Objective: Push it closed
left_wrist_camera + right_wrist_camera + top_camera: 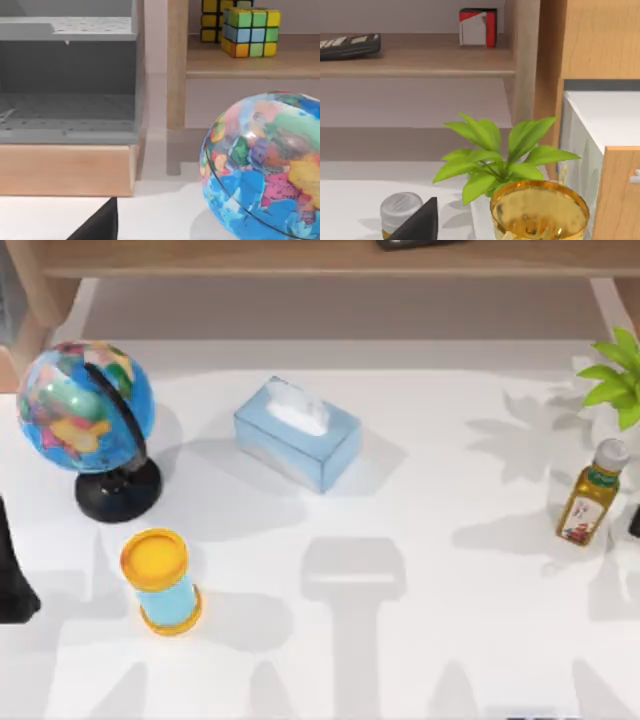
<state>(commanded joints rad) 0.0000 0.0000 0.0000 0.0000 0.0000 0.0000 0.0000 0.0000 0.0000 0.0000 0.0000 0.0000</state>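
Note:
A grey rack stands in the left wrist view, showing its open shelves above a light wooden panel point(65, 170). A dark part of my left gripper point(97, 225) shows low in that view, short of the panel and apart from it. My left arm point(12, 580) sits at the table's left edge, below the globe point(88, 410). My right arm point(634, 522) is at the right edge beside the oil bottle point(592, 495). A dark part of the right gripper point(417, 222) shows next to the bottle's cap point(400, 210).
On the table stand a blue tissue box point(297, 432), a yellow-lidded blue can point(160, 580) and a green plant point(615, 375). A wooden shelf point(300, 255) runs along the back, holding a colour cube point(250, 30), a remote point(347, 45) and a red-white box point(477, 27). A gold cup point(540, 212) and a wood-fronted, pulled-out drawer point(605, 120) are near the right gripper.

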